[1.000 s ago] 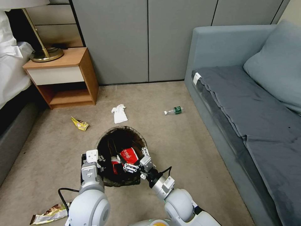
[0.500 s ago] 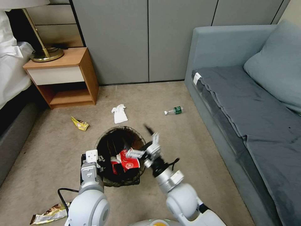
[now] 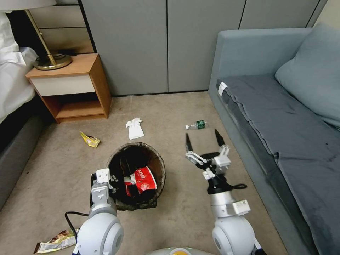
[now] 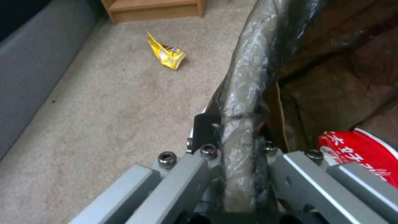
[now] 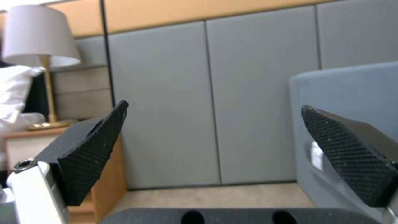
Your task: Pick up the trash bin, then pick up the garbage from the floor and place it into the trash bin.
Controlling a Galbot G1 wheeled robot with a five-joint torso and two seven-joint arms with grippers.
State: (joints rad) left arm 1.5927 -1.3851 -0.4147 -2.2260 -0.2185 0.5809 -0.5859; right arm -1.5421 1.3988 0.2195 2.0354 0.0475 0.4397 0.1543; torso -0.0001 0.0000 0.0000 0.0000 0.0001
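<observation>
The left gripper point(image 3: 106, 184) pinches the bagged rim of the bin point(image 3: 156, 161), fingers pressed on either side of it. Inside the bin lies a red wrapper point(image 3: 144, 180). The right gripper point(image 3: 204, 141) hangs just right of the bin, fingers spread wide and holding nothing. Beyond the bin on the carpet lie a tissue point(image 3: 134, 128), a yellow wrapper point(image 3: 90, 140) and a bottle point(image 3: 197, 124).

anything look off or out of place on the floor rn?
Yes: litter still lies on the carpet, namely a white tissue, a small bottle, a yellow wrapper and another wrapper. The trash bin, held by the left gripper, stands upright.
</observation>
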